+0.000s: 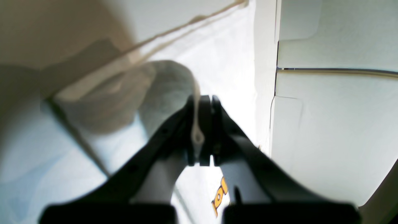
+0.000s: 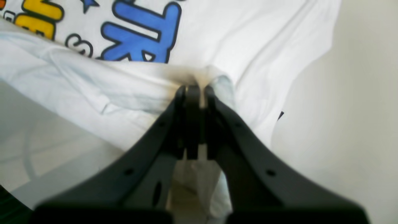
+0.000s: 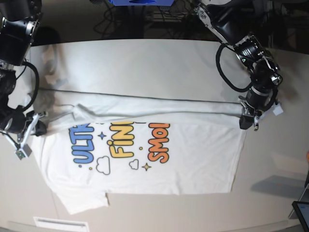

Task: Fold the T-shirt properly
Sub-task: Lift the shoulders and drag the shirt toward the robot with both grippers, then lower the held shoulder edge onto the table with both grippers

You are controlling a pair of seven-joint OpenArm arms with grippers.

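The white T-shirt [image 3: 193, 154] lies on the table with its print facing up: blue "ULTRA", yellow "FINE", orange "SMOL". Its far part is folded over towards the print along a long straight edge. My left gripper [image 3: 246, 121] is at the right end of that edge. In the left wrist view it [image 1: 200, 102] is shut on a thin hem of the shirt [image 1: 224, 62]. My right gripper [image 3: 38, 128] is at the left end, by the blue letters. In the right wrist view it [image 2: 196, 88] is shut on bunched shirt fabric [image 2: 248, 46].
The white table [image 3: 145, 67] has a dark seam running across it just beyond the fold. Cables and a blue object [image 3: 140, 2] lie past the far edge. A dark screen corner [image 3: 301, 212] shows at the lower right. A white label [image 3: 60, 224] sits at the front edge.
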